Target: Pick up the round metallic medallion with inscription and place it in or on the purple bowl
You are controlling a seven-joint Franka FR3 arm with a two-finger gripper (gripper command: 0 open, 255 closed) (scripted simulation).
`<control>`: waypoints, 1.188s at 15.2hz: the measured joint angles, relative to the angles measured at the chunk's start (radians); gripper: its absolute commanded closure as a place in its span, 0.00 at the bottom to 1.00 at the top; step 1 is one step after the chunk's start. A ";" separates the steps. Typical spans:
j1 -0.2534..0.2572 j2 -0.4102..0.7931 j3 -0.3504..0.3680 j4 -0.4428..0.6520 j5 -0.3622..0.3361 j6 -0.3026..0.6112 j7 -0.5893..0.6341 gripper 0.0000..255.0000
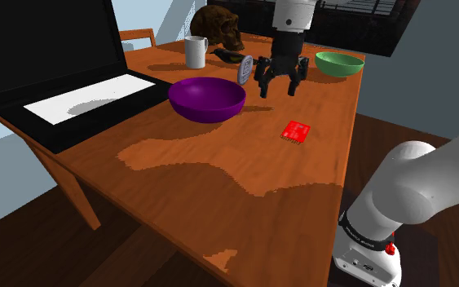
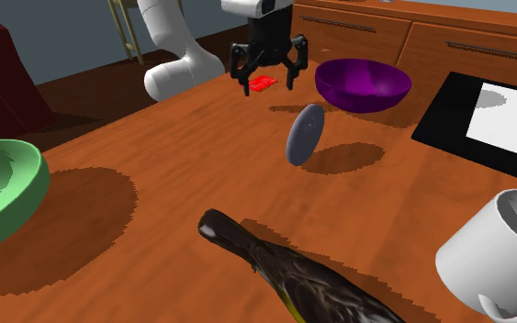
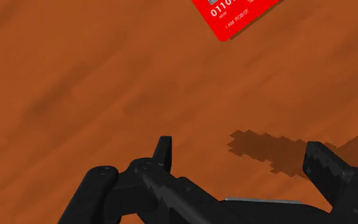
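The medallion (image 1: pixel 246 71) is a grey-blue round disc standing tilted on its edge on the wooden table (image 1: pixel 219 187), just beyond the purple bowl (image 1: pixel 207 99). In the second exterior view the medallion (image 2: pixel 304 134) stands nearer the camera than the bowl (image 2: pixel 362 84). My black gripper (image 1: pixel 279 88) hangs open and empty above the table, just to the shoulder view's right of the disc and apart from it. From across the table the gripper (image 2: pixel 267 84) hovers over a red card (image 2: pixel 263 83). In the wrist view the gripper (image 3: pixel 241 159) has only bare wood between its fingers.
A red card (image 1: pixel 296 131) lies flat near the gripper. A green bowl (image 1: pixel 339 64), white mug (image 1: pixel 196 51), dark bird figure (image 2: pixel 293 271) and brown skull-like object (image 1: pixel 219 28) stand at the far end. An open laptop (image 1: pixel 56 73) fills the shoulder view's left.
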 measured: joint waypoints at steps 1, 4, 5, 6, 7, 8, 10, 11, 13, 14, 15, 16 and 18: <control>-0.015 0.038 0.009 0.038 0.001 0.010 0.051 0.00; -0.053 0.139 0.043 0.142 0.005 0.036 0.219 0.00; -0.068 0.165 0.047 0.171 0.001 0.043 0.268 0.00; -0.082 0.194 0.052 0.203 -0.003 0.048 0.319 0.00; -0.094 0.214 0.056 0.229 -0.008 0.051 0.369 0.00; -0.104 0.248 0.066 0.274 -0.013 0.050 0.427 0.00; -0.128 0.303 0.072 0.346 -0.027 0.049 0.530 0.00; -0.138 0.331 0.077 0.390 -0.035 0.041 0.586 0.00; -0.158 0.385 0.079 0.459 -0.053 0.039 0.687 0.00; -0.168 0.412 0.077 0.502 -0.063 0.030 0.736 0.00; -0.175 0.429 0.074 0.524 -0.070 0.030 0.763 0.00; -0.178 0.436 0.074 0.530 -0.073 0.033 0.779 0.00; -0.180 0.438 0.073 0.516 -0.075 0.050 0.790 0.00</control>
